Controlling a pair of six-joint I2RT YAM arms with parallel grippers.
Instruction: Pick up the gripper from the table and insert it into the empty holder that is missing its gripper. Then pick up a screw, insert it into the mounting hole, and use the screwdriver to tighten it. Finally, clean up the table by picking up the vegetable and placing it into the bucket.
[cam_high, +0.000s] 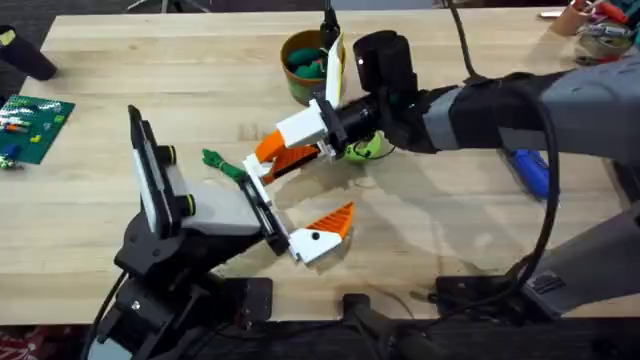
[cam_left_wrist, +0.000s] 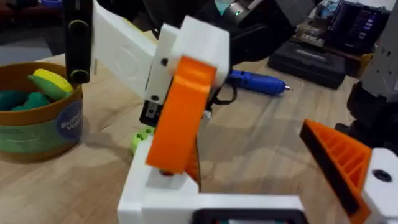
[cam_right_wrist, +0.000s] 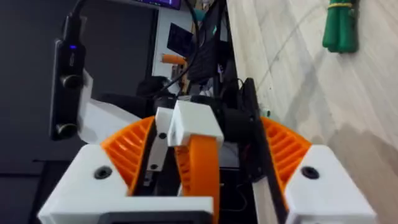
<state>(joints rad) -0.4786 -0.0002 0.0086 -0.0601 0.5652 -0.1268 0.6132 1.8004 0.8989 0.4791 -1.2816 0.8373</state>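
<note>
My right gripper (cam_high: 292, 150) reaches across the table and is open around the gripper piece (cam_right_wrist: 198, 163), a white block with an orange ribbed pad. This piece (cam_left_wrist: 181, 118) sits in the holder (cam_left_wrist: 155, 190) on one side of my left gripper (cam_high: 290, 212). The left gripper's own orange finger (cam_left_wrist: 339, 163) stands far off on the other side, with nothing between. The green vegetable (cam_high: 222, 165) lies on the table just beyond the left gripper. The olive-yellow bucket (cam_high: 305, 68), with green and yellow pieces inside, stands at the back centre. The blue screwdriver (cam_high: 530, 170) lies at the right.
A small lime-green piece (cam_high: 366, 146) lies under the right wrist. A green board (cam_high: 36, 122) sits at the far left, a black object (cam_high: 30, 55) at the back left corner, and a cup of pens (cam_high: 600, 25) at the back right.
</note>
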